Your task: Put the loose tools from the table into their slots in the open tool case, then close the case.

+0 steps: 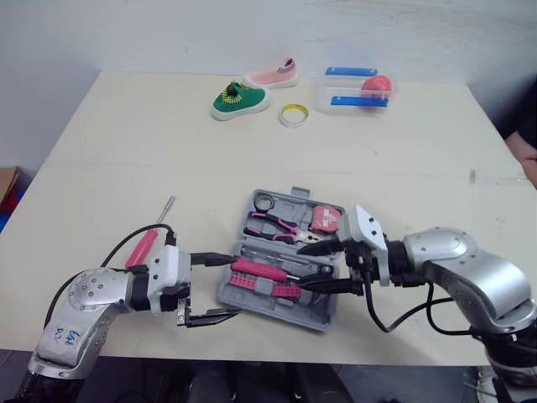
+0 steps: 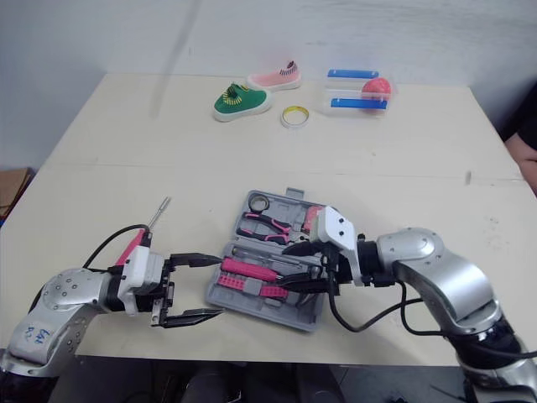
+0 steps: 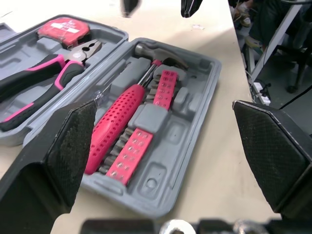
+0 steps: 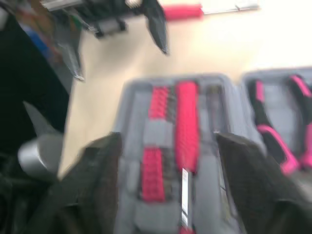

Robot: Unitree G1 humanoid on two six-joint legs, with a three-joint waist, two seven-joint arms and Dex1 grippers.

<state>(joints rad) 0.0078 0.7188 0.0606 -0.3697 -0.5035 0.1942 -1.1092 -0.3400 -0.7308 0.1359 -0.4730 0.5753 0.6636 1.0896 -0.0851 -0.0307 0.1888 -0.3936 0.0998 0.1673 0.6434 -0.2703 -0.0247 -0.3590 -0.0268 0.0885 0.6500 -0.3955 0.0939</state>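
Nearest to me, at the lower left of the head view, my left gripper [image 1: 212,288] is spread wide and empty, just beside the lower-left corner of the tool case [image 1: 268,312]. At the lower right, my right gripper [image 1: 319,267] is also parted and holds nothing; its fingers hang over the near half of the case.

The one loose tool I can find is the pink-handled screwdriver [image 1: 144,245]. It lies on the table to the left of the case, above my left wrist, with its shaft pointing toward the upper right.

My worries:
- The left arm's black cable runs right by the screwdriver's handle, so reaching back for it could snag the cable or roll the tool away.
- The right fingers sit low over the seated tools; a careless move could knock one out of its slot or drag the case.
- The case lies near the table's front edge, so a shove could send it over.

The case is open. Its far half holds the pliers [image 1: 277,222] and a red tape measure [image 1: 323,218]. Its near half holds a pink-gripped hammer [image 3: 124,117] and pink bit strips [image 3: 165,85].
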